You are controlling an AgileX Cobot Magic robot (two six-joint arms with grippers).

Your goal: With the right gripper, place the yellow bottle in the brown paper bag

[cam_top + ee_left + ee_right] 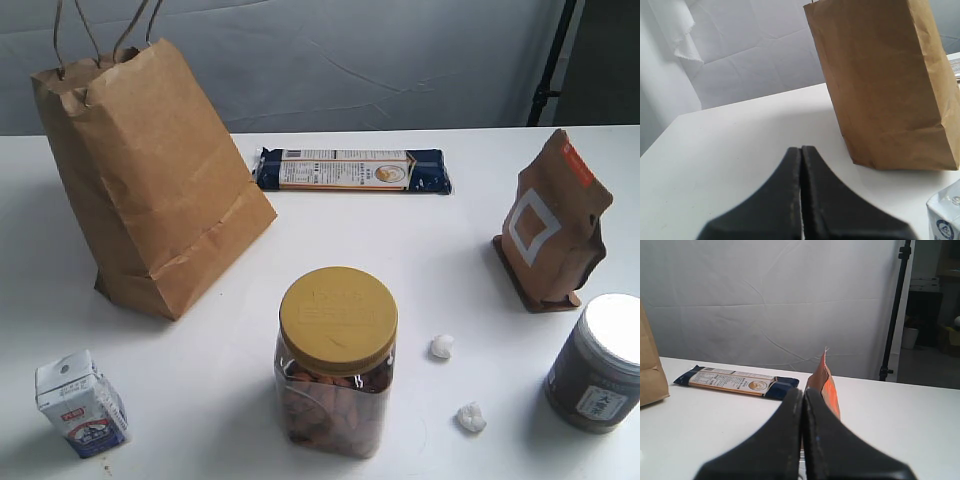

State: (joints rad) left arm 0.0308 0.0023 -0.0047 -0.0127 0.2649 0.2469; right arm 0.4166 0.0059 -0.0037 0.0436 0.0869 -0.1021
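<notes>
Right hand [803,390] and left hand [801,148] are pinched shut, empty; writing illegible on blue packet [352,170].

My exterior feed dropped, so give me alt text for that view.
A brown paper bag stands at the back left of a white table; no yellow bottle is visible. Also there: a yellow-lidded jar, small carton, dark packet, brown pouch, white-lidded jar.

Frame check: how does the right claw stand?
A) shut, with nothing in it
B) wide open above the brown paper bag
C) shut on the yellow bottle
A: in the right wrist view, the right claw has its two fingers pressed together with nothing between them. The brown pouch stands on the table beyond it.
</notes>
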